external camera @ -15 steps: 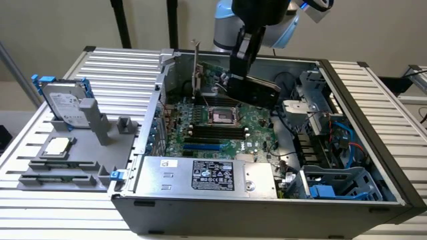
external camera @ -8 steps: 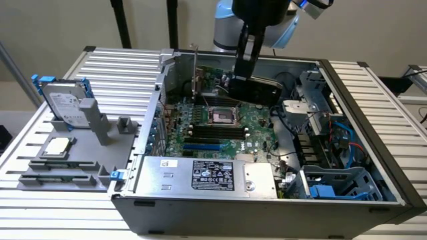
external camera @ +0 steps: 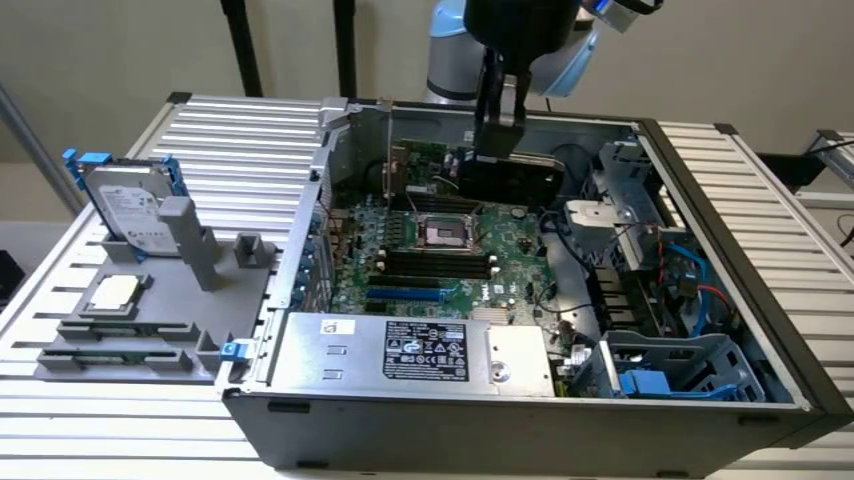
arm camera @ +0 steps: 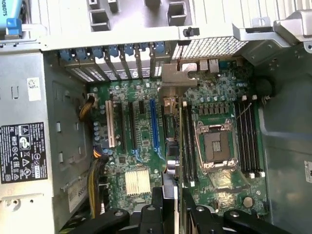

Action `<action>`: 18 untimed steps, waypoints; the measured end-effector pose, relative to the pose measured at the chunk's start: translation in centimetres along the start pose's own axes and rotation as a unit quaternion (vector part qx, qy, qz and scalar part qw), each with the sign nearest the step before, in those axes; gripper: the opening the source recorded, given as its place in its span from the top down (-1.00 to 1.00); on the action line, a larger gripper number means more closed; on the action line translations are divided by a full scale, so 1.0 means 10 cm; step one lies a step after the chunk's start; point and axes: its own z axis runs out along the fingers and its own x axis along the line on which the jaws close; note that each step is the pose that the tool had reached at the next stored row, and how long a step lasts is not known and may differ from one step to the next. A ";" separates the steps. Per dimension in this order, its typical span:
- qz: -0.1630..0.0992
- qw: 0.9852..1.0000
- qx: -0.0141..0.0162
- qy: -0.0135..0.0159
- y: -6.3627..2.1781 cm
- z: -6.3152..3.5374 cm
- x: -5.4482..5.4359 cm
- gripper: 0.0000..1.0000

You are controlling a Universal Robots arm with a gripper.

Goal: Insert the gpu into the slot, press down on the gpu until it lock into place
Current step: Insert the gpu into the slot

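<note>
One pincer clamps the gpu above an open computer case.
Gripped between the pincer's two fingers, the black gpu hangs edge-down over the far part of the green motherboard. It is not seated in the slot. That blue slot lies bare, lower than the pincer and offset from it toward the silver power supply. Seen from the wrist, the gpu runs parallel to the slot, its metal bracket at the end farthest from the pincer.

The gpu — edge-on (face hidden).
</note>
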 end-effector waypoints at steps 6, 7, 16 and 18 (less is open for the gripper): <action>-0.018 1.000 0.000 -0.005 0.012 0.031 0.00 0.47; -0.018 1.000 0.000 -0.005 0.020 0.035 0.00 0.47; -0.018 1.000 0.000 -0.005 0.189 0.129 0.03 0.47; -0.018 1.000 0.000 -0.005 0.223 0.166 0.04 0.47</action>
